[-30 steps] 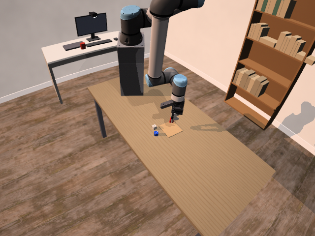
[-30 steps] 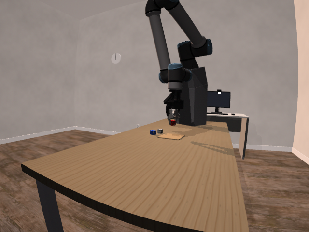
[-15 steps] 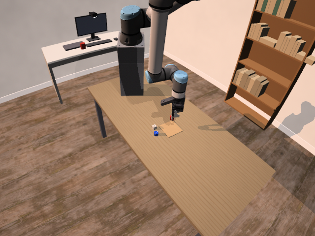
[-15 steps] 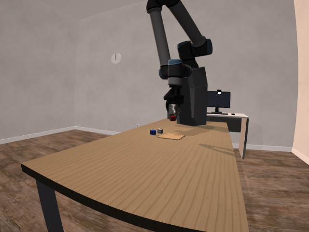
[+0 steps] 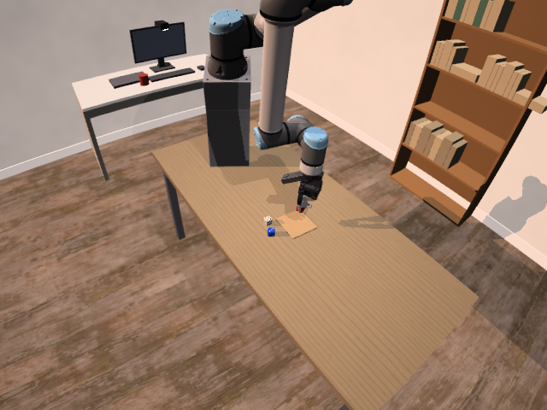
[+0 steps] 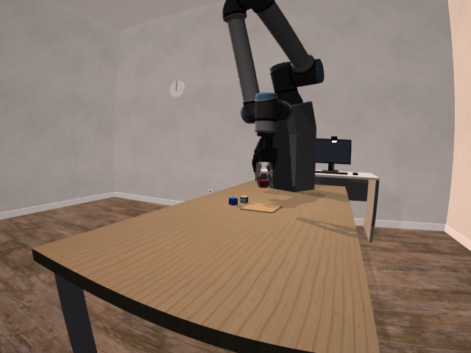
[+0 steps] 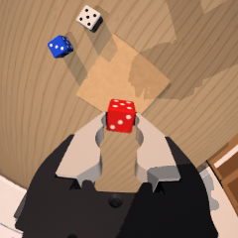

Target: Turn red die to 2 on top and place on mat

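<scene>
My gripper (image 5: 302, 207) (image 6: 263, 180) (image 7: 120, 112) is shut on the red die (image 6: 263, 184) (image 7: 120, 120), holding it above the table at the mat's robot-side edge. In the wrist view the red die's larger visible face shows 3 pips and the face beyond it shows several; its other faces are hidden. The tan mat (image 5: 297, 226) (image 6: 260, 208) (image 7: 114, 69) lies flat with no die on it. The blue die (image 5: 271, 231) (image 6: 232, 201) (image 7: 59, 46) shows 3 pips in the wrist view and sits beside the mat. The white die (image 5: 267, 220) (image 6: 243, 198) (image 7: 89, 18) sits near it, showing several pips.
The wooden table (image 5: 353, 282) (image 6: 213, 258) carries the dice and mat. The robot's dark pedestal (image 5: 228, 127) (image 6: 296, 151) stands at its far end. A white desk (image 5: 95, 95) with a monitor (image 5: 159, 43) stands behind, and a bookshelf (image 5: 459, 106) stands to the right in the top view.
</scene>
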